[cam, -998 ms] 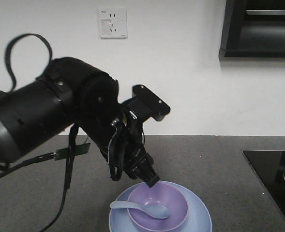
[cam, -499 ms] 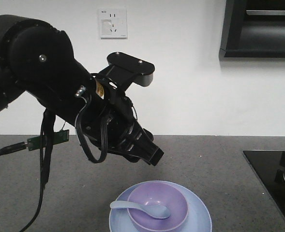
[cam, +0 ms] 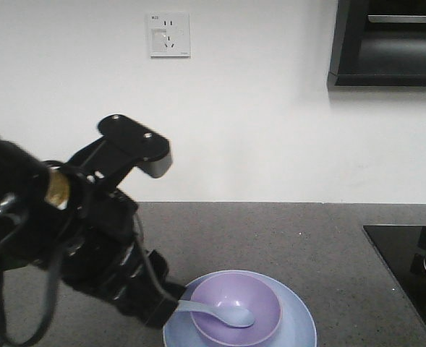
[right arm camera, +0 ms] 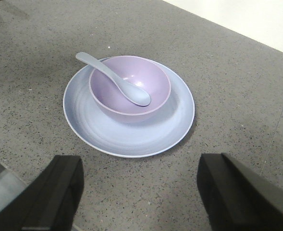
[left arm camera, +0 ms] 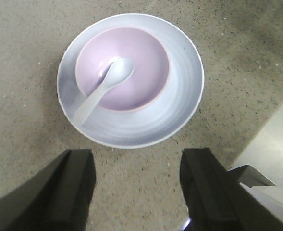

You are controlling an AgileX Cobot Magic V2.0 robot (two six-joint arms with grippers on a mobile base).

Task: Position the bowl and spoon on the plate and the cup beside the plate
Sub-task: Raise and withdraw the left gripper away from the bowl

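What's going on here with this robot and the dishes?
A two-armed robot is setting out dishes on a grey countertop. The purple bowl sits on the pale blue plate. The spoon lies with its scoop in the bowl and its handle over the rim. The left gripper and the right gripper both hover open near the plate, holding nothing. The cup that belongs beside the plate is not in view.

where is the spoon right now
In the left wrist view, the spoon lies with its scoop inside the lavender bowl and its handle leaning out over the bowl's rim toward the picture's lower left, above the pale blue plate.
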